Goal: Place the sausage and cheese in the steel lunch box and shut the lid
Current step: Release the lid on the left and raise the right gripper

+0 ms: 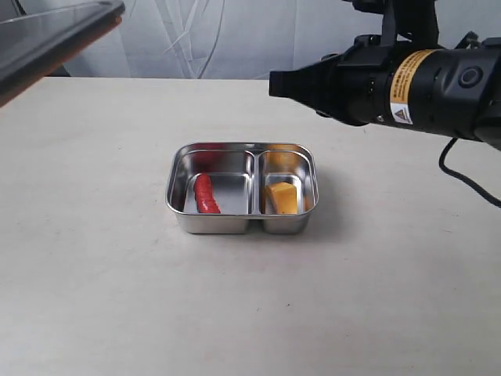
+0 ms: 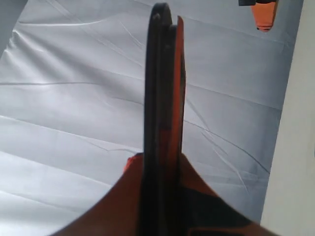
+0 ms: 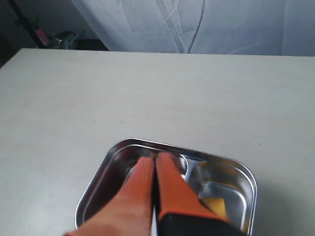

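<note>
The steel lunch box (image 1: 215, 224) stands open on the table. The red sausage (image 1: 207, 194) lies in its larger compartment and the yellow cheese (image 1: 282, 198) in the smaller one. The dark lid (image 1: 47, 39) hangs tilted in the air at the far left. In the left wrist view the lid (image 2: 162, 73) shows edge-on, with my left gripper (image 2: 158, 158) shut on it. My right gripper (image 3: 154, 157) is shut on nothing and hovers over the lunch box (image 3: 133, 141). Its fingers hide the sausage there, while the cheese (image 3: 214, 204) shows. In the exterior view only the right arm (image 1: 407, 82) shows.
The beige table (image 1: 94, 258) spreads wide around the box. A white cloth backdrop (image 1: 235, 39) hangs behind its far edge. A black cable (image 1: 462, 176) trails from the right arm.
</note>
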